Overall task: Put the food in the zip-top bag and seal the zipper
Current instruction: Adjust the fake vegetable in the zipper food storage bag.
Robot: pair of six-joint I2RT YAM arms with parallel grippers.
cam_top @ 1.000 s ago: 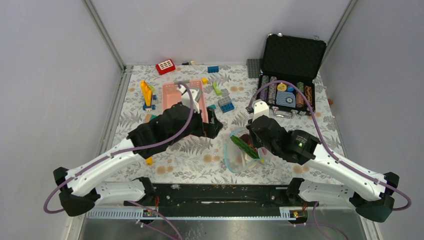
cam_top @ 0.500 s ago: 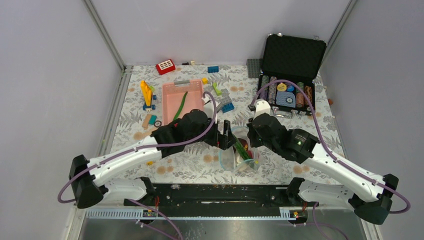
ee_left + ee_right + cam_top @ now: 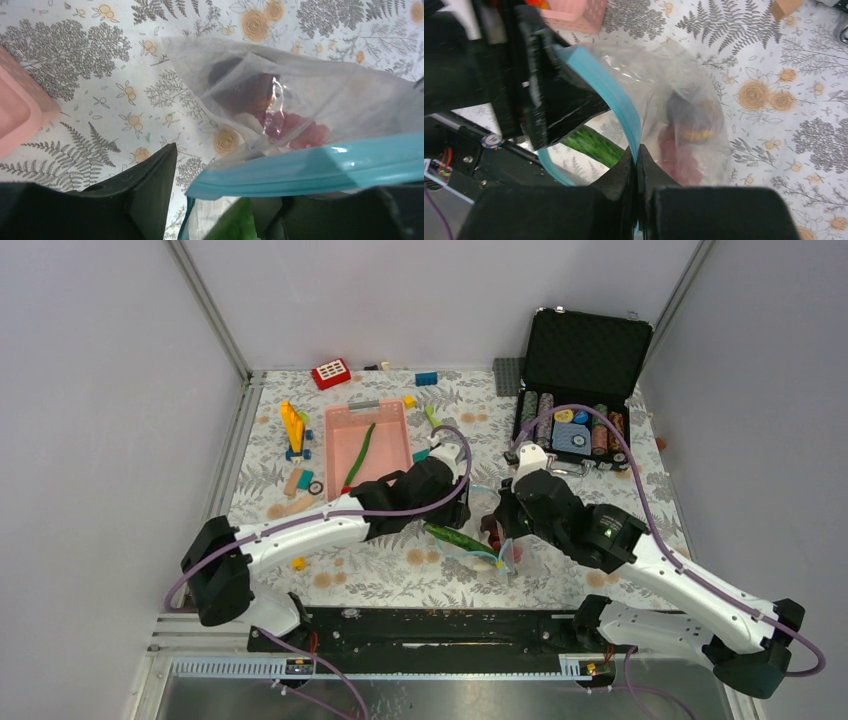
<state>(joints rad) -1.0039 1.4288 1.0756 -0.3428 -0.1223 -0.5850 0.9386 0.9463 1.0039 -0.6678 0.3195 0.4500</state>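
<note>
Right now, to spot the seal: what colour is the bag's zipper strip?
Teal blue. The zipper strip shows best in the left wrist view.

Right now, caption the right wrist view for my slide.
Right end effector pinches light-blue zipper strip of a clear plastic bag holding red and dark toy foods.

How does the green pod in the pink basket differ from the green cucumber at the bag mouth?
The basket pod lies lengthwise in the pink slotted basket, apart from the zip-top bag; the cucumber lies at that bag's open mouth. The basket pod looks thin; the cucumber looks thicker. Both are long green toy foods.
</note>
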